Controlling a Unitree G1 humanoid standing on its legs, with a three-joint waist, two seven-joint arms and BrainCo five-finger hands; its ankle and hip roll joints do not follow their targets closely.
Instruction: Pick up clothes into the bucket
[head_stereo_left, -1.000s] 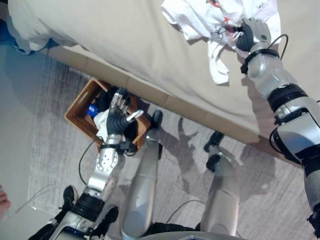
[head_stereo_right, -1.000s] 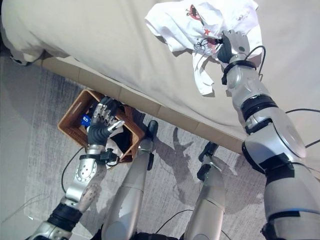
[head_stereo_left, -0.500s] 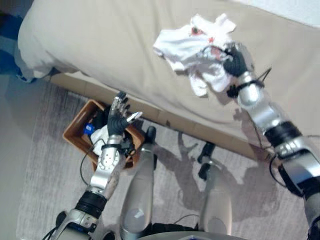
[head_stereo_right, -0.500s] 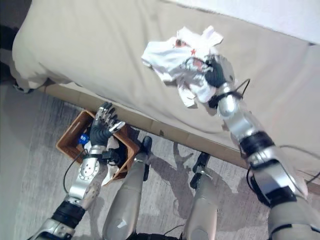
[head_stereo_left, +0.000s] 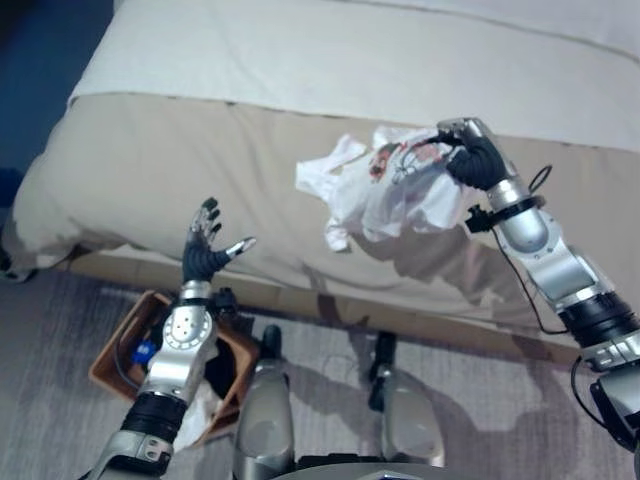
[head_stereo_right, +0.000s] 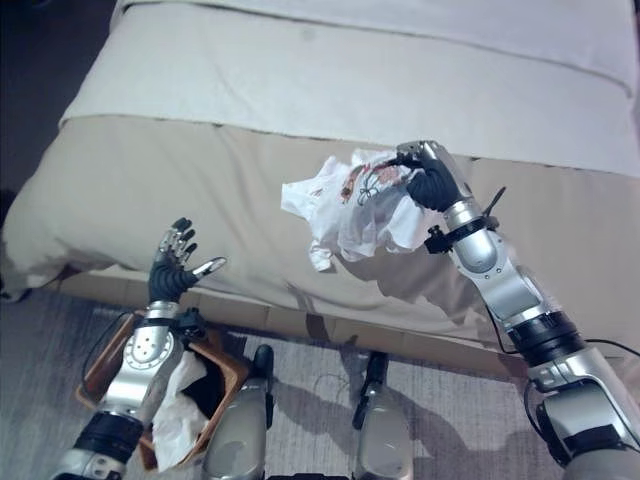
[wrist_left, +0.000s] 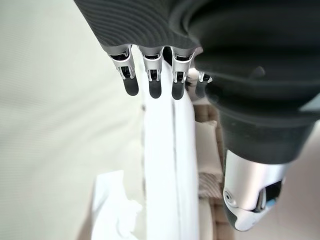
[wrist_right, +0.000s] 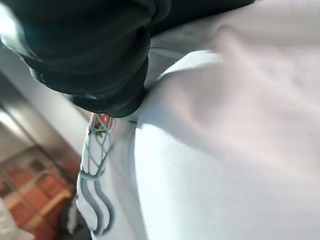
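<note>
A white shirt (head_stereo_left: 385, 192) with a red and grey print hangs bunched above the bed's beige cover, my right hand (head_stereo_left: 472, 158) shut on its top edge. Up close in the right wrist view the shirt (wrist_right: 225, 150) drapes past the hand's dark cover. My left hand (head_stereo_right: 175, 270) is raised in front of the bed's side, fingers (wrist_left: 152, 75) straight and spread, holding nothing. Below it on the floor stands the brown wicker basket (head_stereo_left: 110, 360), with a white cloth (head_stereo_right: 180, 408) and dark clothes inside.
The bed (head_stereo_left: 130, 170) spans the view, with a beige cover in front and a white sheet (head_stereo_left: 330, 50) behind. A grey carpet (head_stereo_left: 60, 320) lies under the basket beside the bed. A small blue item (head_stereo_left: 143, 352) shows in the basket.
The camera has tilted up towards the bed. My right hand has lifted the shirt off the cover and gathered it into a bunch. The left hand has risen from over the basket.
</note>
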